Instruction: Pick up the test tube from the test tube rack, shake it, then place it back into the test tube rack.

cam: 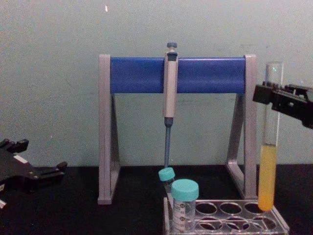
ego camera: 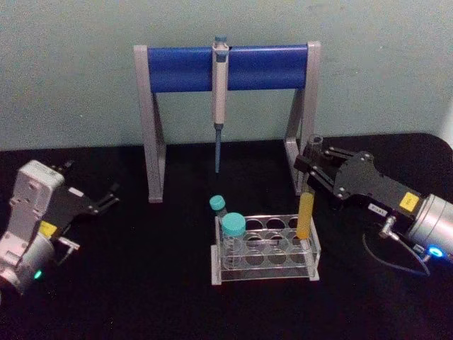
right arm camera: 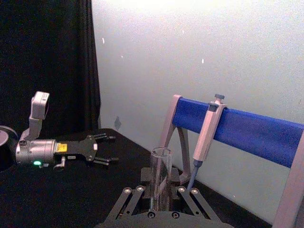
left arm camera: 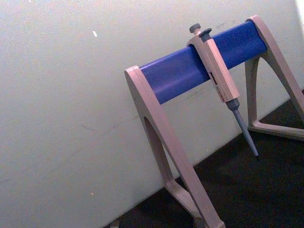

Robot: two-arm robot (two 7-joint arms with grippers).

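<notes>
The test tube [ego camera: 306, 212] is a long clear glass tube with yellow-orange liquid in its lower part. It stands upright with its round bottom over the front-right hole of the clear test tube rack [ego camera: 265, 273]. My right gripper [ego camera: 313, 170] is shut on the tube's clear upper part, just below its rim. The chest view shows the tube [cam: 268, 171] held by the right gripper [cam: 269, 93], with its bottom just above the top plate of the rack [cam: 230, 223]. In the right wrist view the tube [right arm camera: 160, 175] stands between my fingers. My left gripper [ego camera: 106, 200] rests open at the far left.
A grey stand with a blue bar [ego camera: 226, 67] rises behind the rack, and a grey-blue pipette [ego camera: 219, 92] hangs from it. Two teal-capped tubes [ego camera: 233, 227] [ego camera: 217, 204] occupy the rack's left end. The table is black and a pale wall closes the back.
</notes>
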